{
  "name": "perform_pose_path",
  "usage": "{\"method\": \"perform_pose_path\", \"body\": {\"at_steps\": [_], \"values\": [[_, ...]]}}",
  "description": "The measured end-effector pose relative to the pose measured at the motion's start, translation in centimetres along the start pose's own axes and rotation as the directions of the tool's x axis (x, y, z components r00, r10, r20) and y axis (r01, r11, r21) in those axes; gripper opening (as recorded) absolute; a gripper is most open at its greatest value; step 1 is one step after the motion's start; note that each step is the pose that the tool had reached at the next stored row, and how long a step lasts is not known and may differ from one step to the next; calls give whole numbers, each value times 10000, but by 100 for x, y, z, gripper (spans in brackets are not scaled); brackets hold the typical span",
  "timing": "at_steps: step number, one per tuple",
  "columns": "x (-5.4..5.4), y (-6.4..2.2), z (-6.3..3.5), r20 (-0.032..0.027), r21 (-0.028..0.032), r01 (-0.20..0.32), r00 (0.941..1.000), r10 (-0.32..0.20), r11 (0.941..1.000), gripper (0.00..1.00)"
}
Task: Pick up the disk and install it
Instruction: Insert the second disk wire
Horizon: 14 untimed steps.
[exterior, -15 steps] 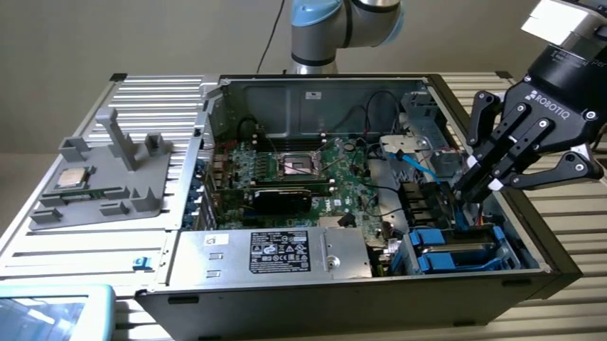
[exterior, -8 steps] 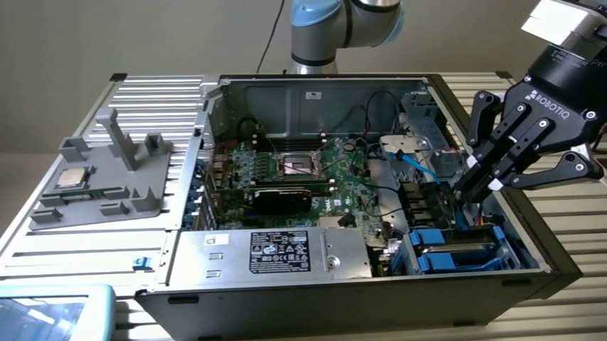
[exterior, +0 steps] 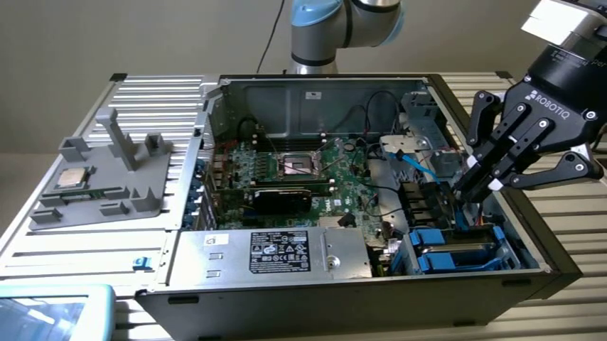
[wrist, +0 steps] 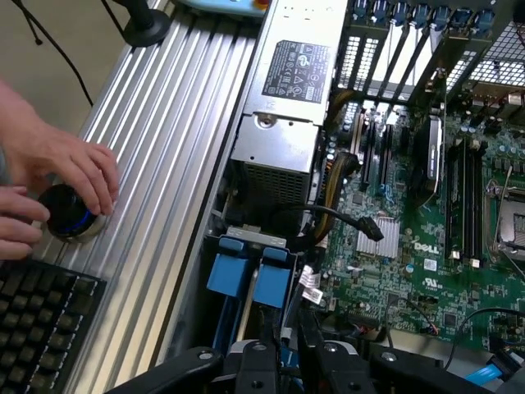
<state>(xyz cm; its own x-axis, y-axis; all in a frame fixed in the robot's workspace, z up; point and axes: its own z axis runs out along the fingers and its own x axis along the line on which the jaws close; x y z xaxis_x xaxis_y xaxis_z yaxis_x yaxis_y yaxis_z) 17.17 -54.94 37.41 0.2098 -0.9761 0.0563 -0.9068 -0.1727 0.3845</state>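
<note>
The gripper [exterior: 493, 177] carries the word ROBOTIQ in white letters on its black body, seen in the exterior view. In the wrist view, the green circuit board [wrist: 426, 271] bears the name DELL in white. The black-and-white label [exterior: 278, 251] on the silver box [exterior: 275, 254] holds print and marks too small to read.

Soft, even light fills the room. The ribbed metal table [wrist: 164, 148] shines with pale streaks, and the power supply box [exterior: 275, 252] has a small bright gleam on its lid. Inside the computer case [exterior: 313, 106] it is darker and shadowy. The nearby gripper [wrist: 283, 361] looks sharp.
</note>
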Motion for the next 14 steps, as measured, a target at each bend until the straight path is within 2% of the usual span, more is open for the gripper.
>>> {"method": "perform_pose_path", "body": {"at_steps": [1,2,4,7,8,10,14], "values": [[0,0,0,1,0,0,10000,0,10000,21],[0,0,0,0,0,0,10000,0,10000,15],[0,0,0,0,0,0,10000,0,10000,11],[0,0,0,0,0,0,10000,0,10000,11],[0,0,0,6,17,3,10000,-3,10000,11],[-2,4,4,139,102,131,9998,-132,9999,11],[-2,3,7,274,209,655,9974,-661,9976,11]]}}
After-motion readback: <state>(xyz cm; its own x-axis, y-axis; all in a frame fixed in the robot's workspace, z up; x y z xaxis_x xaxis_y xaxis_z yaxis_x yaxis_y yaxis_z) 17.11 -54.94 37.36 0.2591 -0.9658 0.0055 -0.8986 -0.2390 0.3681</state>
